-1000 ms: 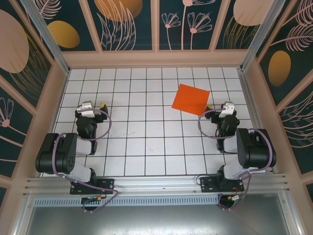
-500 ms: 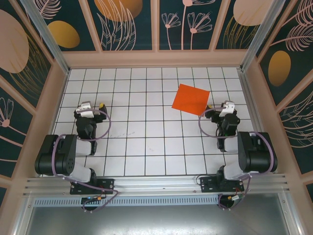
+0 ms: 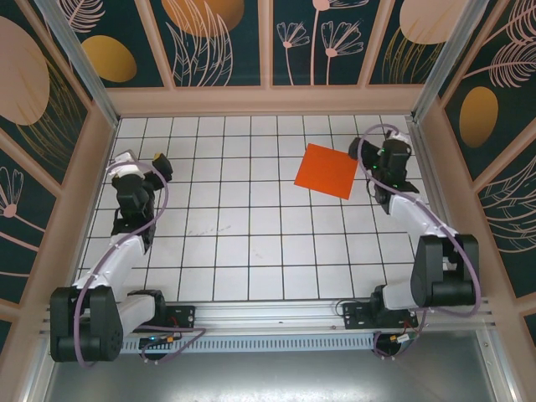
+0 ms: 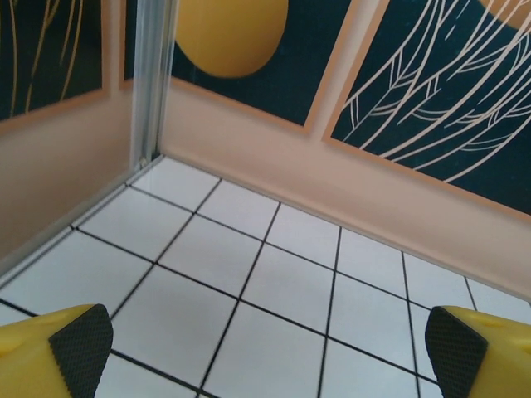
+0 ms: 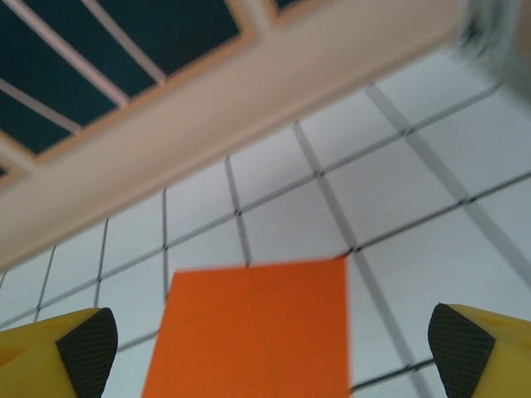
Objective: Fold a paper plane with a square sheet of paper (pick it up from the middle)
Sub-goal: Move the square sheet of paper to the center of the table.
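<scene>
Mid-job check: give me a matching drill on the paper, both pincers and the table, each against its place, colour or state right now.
Column 1:
1. paper
2. left pincer
3. right pincer
4. table

Column 2:
A. open, aimed at the table's far left corner
B. white with a black grid
C. lying flat, right of centre
D. open, aimed at the paper's edge

Pairs: 1-C, 2-A, 3-D, 4-B
</scene>
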Available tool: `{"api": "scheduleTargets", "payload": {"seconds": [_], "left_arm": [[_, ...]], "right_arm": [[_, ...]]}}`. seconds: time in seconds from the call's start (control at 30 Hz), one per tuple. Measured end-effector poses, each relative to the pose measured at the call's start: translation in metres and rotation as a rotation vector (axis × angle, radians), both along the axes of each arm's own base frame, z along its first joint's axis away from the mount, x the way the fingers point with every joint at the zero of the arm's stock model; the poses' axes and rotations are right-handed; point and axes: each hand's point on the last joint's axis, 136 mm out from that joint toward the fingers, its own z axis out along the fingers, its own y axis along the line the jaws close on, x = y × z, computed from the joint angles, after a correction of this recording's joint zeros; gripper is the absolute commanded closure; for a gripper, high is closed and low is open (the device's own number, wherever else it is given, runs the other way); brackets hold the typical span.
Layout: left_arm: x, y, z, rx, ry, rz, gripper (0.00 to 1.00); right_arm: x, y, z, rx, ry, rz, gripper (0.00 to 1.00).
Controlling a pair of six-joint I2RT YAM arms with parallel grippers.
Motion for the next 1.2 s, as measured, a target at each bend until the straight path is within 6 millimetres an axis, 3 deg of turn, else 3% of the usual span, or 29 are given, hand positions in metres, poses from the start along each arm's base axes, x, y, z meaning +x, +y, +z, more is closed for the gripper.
{"api": "scheduleTargets", "payload": {"seconds": [0.1, 0.23, 0.4, 0.6, 0.67, 0.83, 0.93, 1.0, 1.2], "left_arm": [[-0.002, -0.007, -0.015, -0.079, 0.077, -0.023, 0.01], [-0.008, -0.022, -0.039, -0.146, 0.183, -0.093, 0.01], [-0.008, -0.034, -0.054, -0.178, 0.253, -0.153, 0.01], [-0.01, -0.037, -0.063, -0.186, 0.289, -0.168, 0.02], [-0.01, -0.038, -0.064, -0.187, 0.293, -0.168, 0.01], [-0.009, -0.038, -0.07, -0.189, 0.311, -0.168, 0.01], [-0.009, -0.038, -0.074, -0.19, 0.324, -0.167, 0.02], [-0.009, -0.038, -0.076, -0.191, 0.329, -0.166, 0.02], [-0.009, -0.039, -0.08, -0.197, 0.342, -0.169, 0.01]], "right_arm": [[0.006, 0.045, -0.038, 0.065, 0.138, 0.09, 0.01], [0.017, 0.096, -0.085, 0.13, 0.292, 0.172, 0.11], [0.04, 0.132, -0.119, 0.168, 0.394, 0.195, 0.16], [0.065, 0.154, -0.144, 0.171, 0.45, 0.184, 0.17], [0.07, 0.156, -0.143, 0.168, 0.452, 0.178, 0.18], [0.068, 0.16, -0.147, 0.157, 0.465, 0.18, 0.18], [0.057, 0.163, -0.149, 0.156, 0.465, 0.188, 0.18], [0.038, 0.169, -0.149, 0.155, 0.475, 0.21, 0.17], [-0.048, 0.218, -0.152, 0.139, 0.529, 0.331, 0.17]]}}
